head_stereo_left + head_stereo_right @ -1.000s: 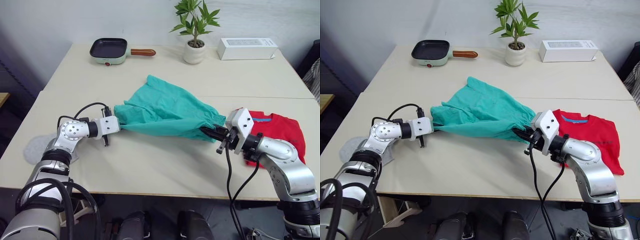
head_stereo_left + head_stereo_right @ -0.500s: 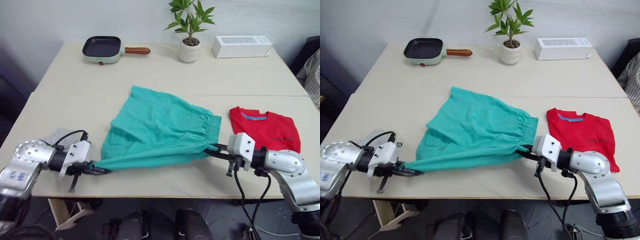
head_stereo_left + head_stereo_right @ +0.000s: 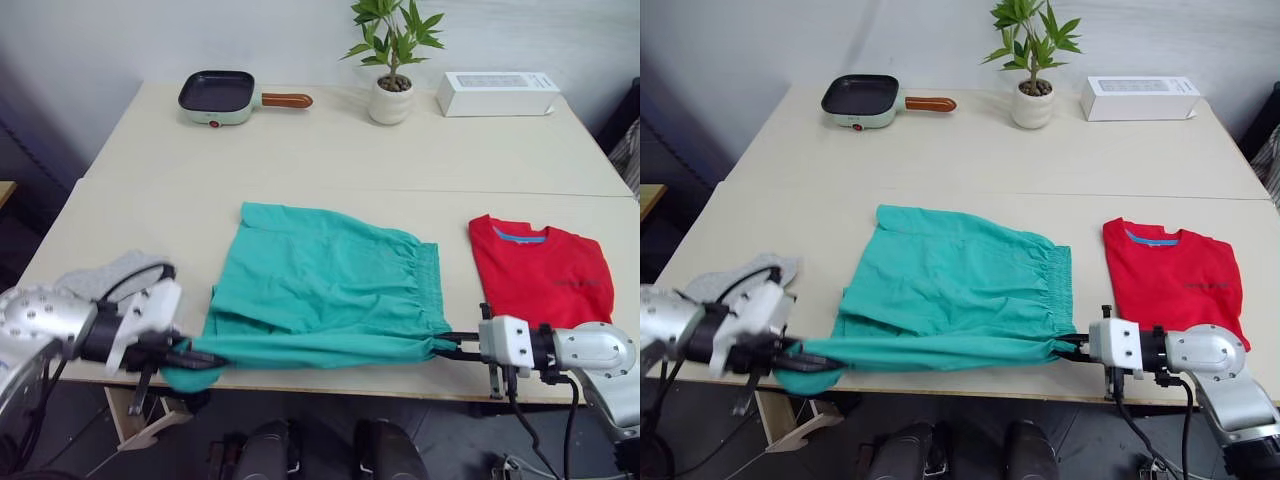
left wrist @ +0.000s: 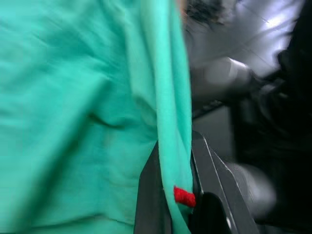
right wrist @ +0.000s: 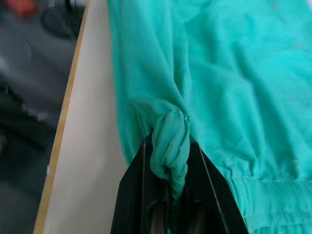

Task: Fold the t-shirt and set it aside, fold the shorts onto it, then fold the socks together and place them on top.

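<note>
The teal shorts lie spread across the middle of the table, their near edge stretched taut along the table's front edge. My left gripper is shut on the left end of that edge, just past the table front. In the left wrist view the fabric and its small red tag sit between the fingers. My right gripper is shut on the bunched waistband corner. The red t-shirt lies folded at the right. A grey sock rests at the near left, partly behind my left arm.
A frying pan, a potted plant and a white box stand along the far side. A seam crosses the table behind the shorts. Both grippers hover at the front edge.
Both grippers pulled the shorts' near edge back to the table's front edge. The shorts, lifted and bunched before, now lie flatter and wider. The camera view also shifted.
</note>
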